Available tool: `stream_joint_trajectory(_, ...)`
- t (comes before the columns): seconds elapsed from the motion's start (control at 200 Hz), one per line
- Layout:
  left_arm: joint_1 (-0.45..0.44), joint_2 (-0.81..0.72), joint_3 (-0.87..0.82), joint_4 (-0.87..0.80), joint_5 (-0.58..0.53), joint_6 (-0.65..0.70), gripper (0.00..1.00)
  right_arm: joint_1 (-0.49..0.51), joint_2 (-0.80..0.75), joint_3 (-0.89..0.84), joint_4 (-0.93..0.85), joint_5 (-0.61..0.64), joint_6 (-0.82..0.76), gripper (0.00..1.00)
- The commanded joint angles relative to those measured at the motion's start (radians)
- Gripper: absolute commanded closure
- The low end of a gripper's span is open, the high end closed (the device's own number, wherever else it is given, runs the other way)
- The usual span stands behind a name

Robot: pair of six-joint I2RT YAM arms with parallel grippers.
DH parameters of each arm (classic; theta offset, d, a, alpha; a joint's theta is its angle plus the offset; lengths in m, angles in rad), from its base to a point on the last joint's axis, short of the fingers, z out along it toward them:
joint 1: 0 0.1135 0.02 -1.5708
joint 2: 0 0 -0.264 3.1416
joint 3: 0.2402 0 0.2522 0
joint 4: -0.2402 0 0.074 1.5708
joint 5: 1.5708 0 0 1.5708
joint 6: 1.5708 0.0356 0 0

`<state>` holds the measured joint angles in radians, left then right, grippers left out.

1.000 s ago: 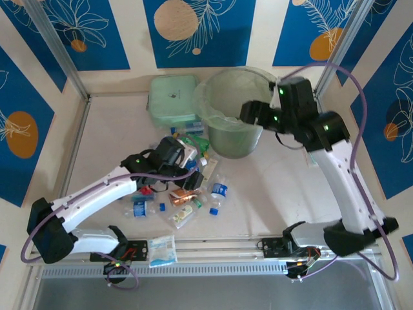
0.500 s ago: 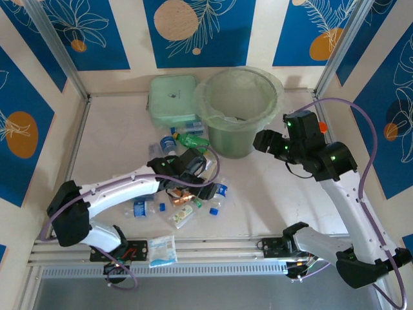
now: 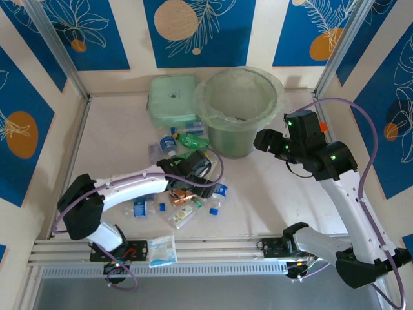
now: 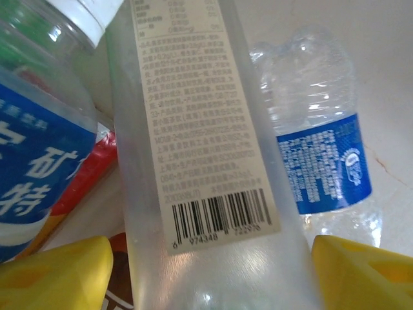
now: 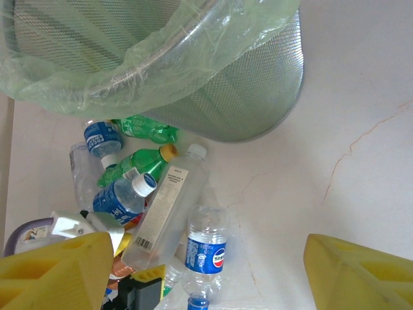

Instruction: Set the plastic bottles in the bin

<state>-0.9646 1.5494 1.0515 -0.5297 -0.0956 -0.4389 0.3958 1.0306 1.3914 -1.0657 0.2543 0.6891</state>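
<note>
Left pincer (image 4: 206,274) straddles the clear barcode-labelled bottle (image 4: 193,129) lying on the table (image 3: 277,194) near the bin (image 3: 233,143), clamped or not I can't tell, so squeeze mid-body and lift straight, while the right pincer (image 5: 206,271) hangs wide apart beside the bin.

The clear bottle (image 4: 200,148) bears barcode 6 974348 722976.
</note>
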Motion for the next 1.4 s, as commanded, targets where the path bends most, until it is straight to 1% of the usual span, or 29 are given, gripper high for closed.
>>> stream_joint_trajectory(0.0,-0.008,0.032,0.011,0.004,-0.024,-0.003,0.25,-0.006,-0.012,0.006,-0.001,-0.023,0.012,0.22)
stream_joint_trajectory(0.13,-0.008,0.036,0.013,0.0,-0.017,-0.003,0.35,-0.011,-0.012,0.012,-0.004,-0.023,0.01,0.22)
stream_joint_trajectory(0.26,-0.008,0.025,0.017,-0.022,-0.006,0.007,0.4,-0.012,-0.014,0.009,-0.002,-0.023,0.013,0.22)
stream_joint_trajectory(0.32,-0.01,0.017,0.024,-0.04,-0.004,0.015,0.45,-0.012,-0.015,0.005,-0.001,-0.021,0.016,0.22)
stream_joint_trajectory(0.525,-0.022,-0.062,0.047,-0.113,0.005,0.048,0.5,-0.034,-0.03,-0.023,0.008,-0.012,0.024,0.22)
stream_joint_trajectory(0.63,-0.032,-0.131,0.064,-0.177,0.034,0.077,0.51,-0.064,-0.04,-0.034,0.009,-0.022,0.024,0.22)
stream_joint_trajectory(0.715,-0.04,-0.199,0.078,-0.234,0.089,0.105,0.5,-0.086,-0.048,-0.034,0.006,-0.022,0.017,0.22)
stream_joint_trajectory(0.875,-0.043,-0.318,0.119,-0.34,0.255,0.154,0.49,-0.141,-0.064,-0.021,-0.006,-0.033,0.006,0.22)
stream_joint_trajectory(0.99,-0.043,-0.391,0.154,-0.433,0.33,0.2,0.51,-0.184,-0.074,-0.007,-0.019,-0.049,-0.005,0.22)
stream_joint_trajectory(1.08,-0.043,-0.44,0.192,-0.491,0.352,0.233,0.52,-0.209,-0.082,0.003,-0.028,-0.06,-0.012,0.22)
stream_joint_trajectory(1.22,-0.042,-0.482,0.265,-0.523,0.36,0.291,0.5,-0.233,-0.095,0.016,-0.037,-0.072,-0.014,0.22)
stream_joint_trajectory(1.3,-0.039,-0.478,0.311,-0.492,0.338,0.293,0.5,-0.24,-0.102,0.019,-0.041,-0.076,-0.014,0.22)
stream_joint_trajectory(1.396,-0.033,-0.453,0.36,-0.415,0.357,0.294,0.49,-0.243,-0.111,0.016,-0.046,-0.079,-0.016,0.22)
